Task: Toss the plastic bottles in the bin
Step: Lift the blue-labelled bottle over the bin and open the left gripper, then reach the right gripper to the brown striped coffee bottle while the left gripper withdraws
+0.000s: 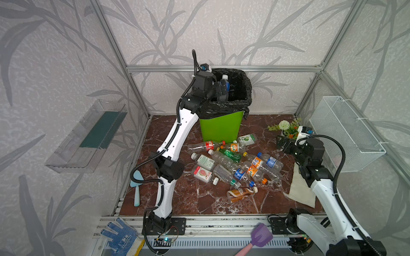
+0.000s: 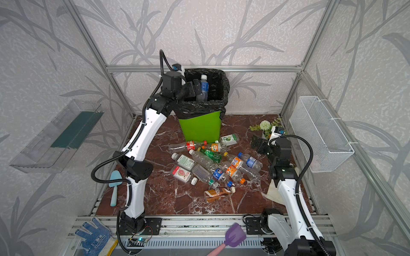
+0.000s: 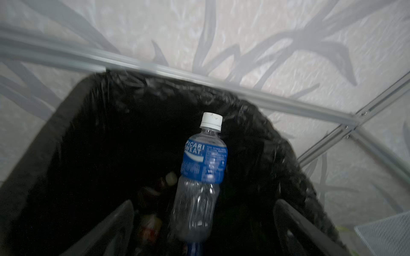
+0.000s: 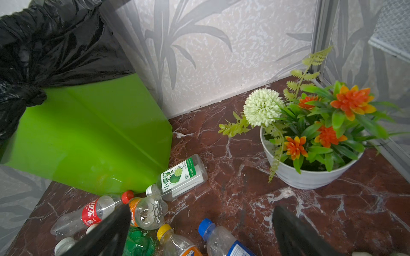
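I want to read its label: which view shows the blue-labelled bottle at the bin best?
Left wrist view: the blue-labelled bottle fills the middle, label legible. Both top views show it small; the right wrist view misses it.

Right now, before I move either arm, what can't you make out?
- Bin contents: left wrist view, too dark, only dim shapes.
- Blue-label bottle base: cut off by that view's edge, blurred.
- Left gripper fingertips: in both top views, lost against the black bag.
- Pile count: in both top views, bottles overlap.
- Cloth: in both top views, partly under the right arm.
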Robot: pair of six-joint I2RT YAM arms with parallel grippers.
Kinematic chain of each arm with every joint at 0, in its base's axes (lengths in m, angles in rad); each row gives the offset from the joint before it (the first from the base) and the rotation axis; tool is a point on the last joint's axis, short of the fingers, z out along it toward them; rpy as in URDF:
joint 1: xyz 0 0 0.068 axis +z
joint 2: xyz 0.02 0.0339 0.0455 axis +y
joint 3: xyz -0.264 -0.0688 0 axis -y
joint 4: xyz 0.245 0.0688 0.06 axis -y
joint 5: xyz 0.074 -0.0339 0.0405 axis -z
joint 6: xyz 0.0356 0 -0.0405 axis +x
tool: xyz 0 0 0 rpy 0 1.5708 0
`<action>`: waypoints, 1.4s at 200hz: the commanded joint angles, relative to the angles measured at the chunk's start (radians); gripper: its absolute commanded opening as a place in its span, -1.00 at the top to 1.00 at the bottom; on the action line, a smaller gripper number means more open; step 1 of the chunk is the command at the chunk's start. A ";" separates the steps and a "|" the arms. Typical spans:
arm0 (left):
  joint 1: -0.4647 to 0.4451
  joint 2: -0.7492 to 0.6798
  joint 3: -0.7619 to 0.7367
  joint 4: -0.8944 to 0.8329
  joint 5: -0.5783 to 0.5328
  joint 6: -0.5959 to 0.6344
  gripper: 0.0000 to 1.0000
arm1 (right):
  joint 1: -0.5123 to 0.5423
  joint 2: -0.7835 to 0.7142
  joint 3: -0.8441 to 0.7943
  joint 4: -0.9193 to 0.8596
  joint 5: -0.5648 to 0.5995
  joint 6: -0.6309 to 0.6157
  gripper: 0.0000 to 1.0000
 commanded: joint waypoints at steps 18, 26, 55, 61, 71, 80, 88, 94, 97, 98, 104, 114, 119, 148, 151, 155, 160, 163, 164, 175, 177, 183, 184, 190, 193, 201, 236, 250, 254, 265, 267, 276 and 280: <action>-0.001 -0.367 -0.224 0.221 -0.030 0.151 -0.99 | -0.004 -0.035 0.019 -0.072 -0.008 -0.008 -0.98; -0.002 -0.398 -0.261 0.235 -0.032 0.161 -0.99 | -0.005 -0.035 0.013 -0.080 -0.003 -0.008 -0.98; -0.002 -0.509 -0.432 0.346 -0.023 0.178 -0.99 | -0.004 -0.040 -0.004 -0.136 0.040 -0.017 -0.98; -0.001 -0.526 -0.461 0.365 -0.020 0.184 -0.99 | -0.004 -0.038 -0.004 -0.147 0.044 -0.021 -0.98; -0.001 -0.545 -0.494 0.380 -0.021 0.199 -0.99 | -0.004 -0.037 -0.003 -0.178 0.051 -0.035 -0.98; -0.001 -0.559 -0.515 0.383 -0.025 0.217 -0.99 | -0.003 -0.037 -0.004 -0.198 0.055 -0.044 -0.99; -0.002 -0.569 -0.530 0.377 -0.033 0.229 -0.99 | -0.004 -0.035 -0.011 -0.211 0.063 -0.053 -1.00; 0.000 -0.577 -0.542 0.374 -0.040 0.239 -0.99 | -0.004 -0.034 -0.012 -0.228 0.071 -0.058 -1.00; 0.000 -0.583 -0.550 0.372 -0.042 0.245 -0.99 | -0.004 -0.033 -0.012 -0.236 0.071 -0.060 -0.99; 0.000 -0.585 -0.553 0.371 -0.043 0.246 -0.99 | -0.004 -0.033 -0.013 -0.239 0.070 -0.060 -0.99; 0.000 -0.596 -0.571 0.369 -0.046 0.255 -0.99 | -0.004 -0.029 -0.011 -0.257 0.066 -0.066 -0.97; 0.000 -0.617 -0.612 0.364 -0.056 0.267 -0.98 | -0.003 -0.018 -0.006 -0.289 0.053 -0.073 -0.94; 0.000 -0.629 -0.634 0.362 -0.064 0.272 -0.99 | 0.003 -0.010 -0.001 -0.304 0.045 -0.077 -0.92; 0.003 -0.711 -0.815 0.362 -0.120 0.284 -0.99 | 0.078 0.023 0.030 -0.375 0.098 -0.112 -0.89; 0.003 -0.721 -0.832 0.360 -0.128 0.283 -0.99 | 0.091 0.023 0.031 -0.379 0.108 -0.116 -0.89; 0.004 -0.733 -0.859 0.358 -0.135 0.282 -0.99 | 0.109 0.023 0.032 -0.382 0.118 -0.119 -0.88; 0.005 -0.747 -0.890 0.356 -0.147 0.276 -0.99 | 0.133 0.022 0.032 -0.384 0.127 -0.125 -0.89; 0.007 -0.756 -0.906 0.354 -0.152 0.273 -0.99 | 0.154 0.019 0.030 -0.382 0.132 -0.131 -0.89; 0.008 -0.759 -0.911 0.353 -0.154 0.272 -0.99 | 0.154 0.019 0.030 -0.382 0.132 -0.131 -0.89; 0.011 -0.789 -0.971 0.338 -0.167 0.259 -0.99 | 0.219 0.013 0.017 -0.360 0.133 -0.168 -0.89; 0.012 -0.792 -0.980 0.335 -0.171 0.256 -0.99 | 0.225 0.013 0.017 -0.357 0.133 -0.172 -0.89; 0.013 -0.807 -1.008 0.321 -0.184 0.248 -0.99 | 0.261 0.013 0.011 -0.346 0.134 -0.200 -0.89; 0.014 -0.809 -1.014 0.319 -0.187 0.246 -0.98 | 0.267 0.014 0.010 -0.345 0.134 -0.204 -0.89; 0.016 -0.821 -1.040 0.305 -0.205 0.231 -0.99 | 0.300 0.018 0.009 -0.337 0.129 -0.243 -0.89; 0.019 -0.827 -1.054 0.297 -0.217 0.223 -0.99 | 0.319 0.022 0.011 -0.336 0.126 -0.263 -0.90; 0.026 -0.845 -1.092 0.282 -0.242 0.198 -0.99 | 0.367 0.037 0.019 -0.336 0.127 -0.325 -0.90; 0.084 -0.937 -1.267 0.261 -0.265 0.092 -0.99 | 0.552 0.166 0.097 -0.415 0.151 -0.578 -0.89; 0.115 -0.963 -1.317 0.248 -0.254 0.060 -0.99 | 0.618 0.220 0.121 -0.443 0.138 -0.660 -0.80; 0.123 -0.969 -1.330 0.242 -0.250 0.051 -0.99 | 0.630 0.231 0.124 -0.449 0.135 -0.675 -0.79; 0.150 -0.979 -1.365 0.231 -0.235 0.026 -0.99 | 0.681 0.259 0.128 -0.455 0.142 -0.723 -0.76; 0.154 -0.979 -1.372 0.230 -0.231 0.023 -0.99 | 0.694 0.266 0.126 -0.456 0.144 -0.733 -0.75; 0.176 -0.985 -1.403 0.226 -0.219 -0.003 -0.99 | 0.724 0.280 0.124 -0.459 0.140 -0.754 -0.75; 0.185 -0.986 -1.414 0.224 -0.213 -0.013 -0.99 | 0.734 0.286 0.124 -0.460 0.133 -0.760 -0.75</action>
